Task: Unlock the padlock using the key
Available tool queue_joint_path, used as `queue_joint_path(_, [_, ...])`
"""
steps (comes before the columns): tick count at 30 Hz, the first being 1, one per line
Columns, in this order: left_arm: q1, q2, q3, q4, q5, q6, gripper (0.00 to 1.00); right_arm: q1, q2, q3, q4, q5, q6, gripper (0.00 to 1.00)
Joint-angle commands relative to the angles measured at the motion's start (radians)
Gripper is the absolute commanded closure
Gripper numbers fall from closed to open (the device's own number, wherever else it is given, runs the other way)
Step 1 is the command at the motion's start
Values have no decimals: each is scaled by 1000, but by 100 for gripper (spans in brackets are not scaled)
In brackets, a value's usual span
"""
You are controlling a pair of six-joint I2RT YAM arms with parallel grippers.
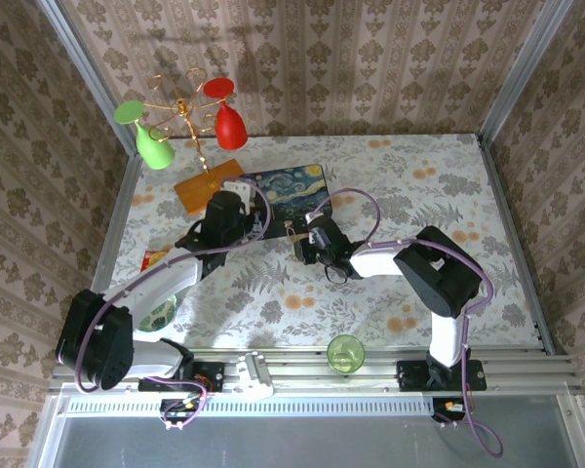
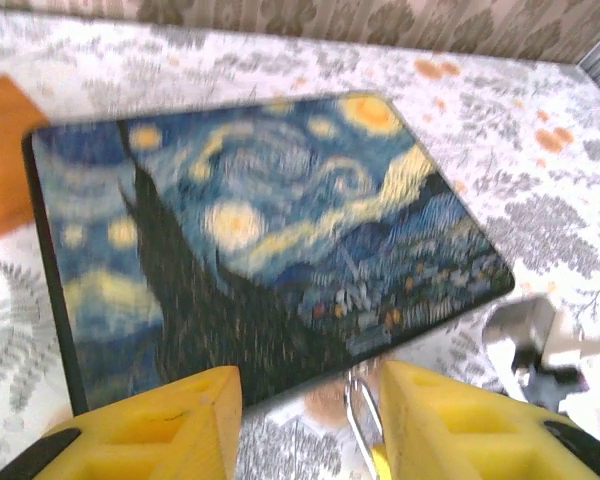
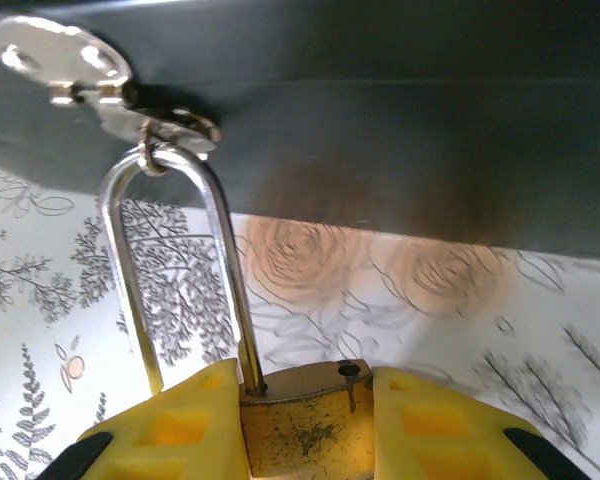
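Note:
My right gripper (image 3: pixel 308 378) is shut on the brass body of the padlock (image 3: pixel 300 430). Its silver shackle (image 3: pixel 170 250) points at the dark side of the starry-night box (image 3: pixel 380 120). One shackle leg sits in the body; the other hole (image 3: pixel 350 370) is empty. A small metal hasp on the box holds the shackle top by its loop. My left gripper (image 2: pixel 310 385) is open just short of the box (image 2: pixel 260 220), with the thin shackle (image 2: pixel 360 415) beside its right finger (image 2: pixel 450 420). From above, the padlock (image 1: pixel 292 234) lies between the left gripper (image 1: pixel 263 229) and the right gripper (image 1: pixel 308 244).
A wire stand (image 1: pixel 180 107) with red and green glasses stands on a wooden base (image 1: pixel 210 185) at the back left. A green cup (image 1: pixel 345 353) sits at the near edge. A bowl (image 1: pixel 161 314) and a red packet (image 1: pixel 154 258) lie by the left arm.

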Motion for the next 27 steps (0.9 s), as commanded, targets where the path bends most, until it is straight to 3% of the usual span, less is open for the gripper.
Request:
queue_joint_path(1, [-2,78,77,-73,-12,123,57,-5,-58,-62,-55,130,72,99])
queue_joint_path(11, [-1,348,282,-127,107,200,58,-9,-130,-121,-90,179,105,99])
queue_joint_path(18, [-7,375,234,-112,77,207,61,22,-72,-111,28,234,245,100])
queue_joint_path(27, [-16,357,99,-54,72,192,67,67,-53,-82,34,412,424,100])
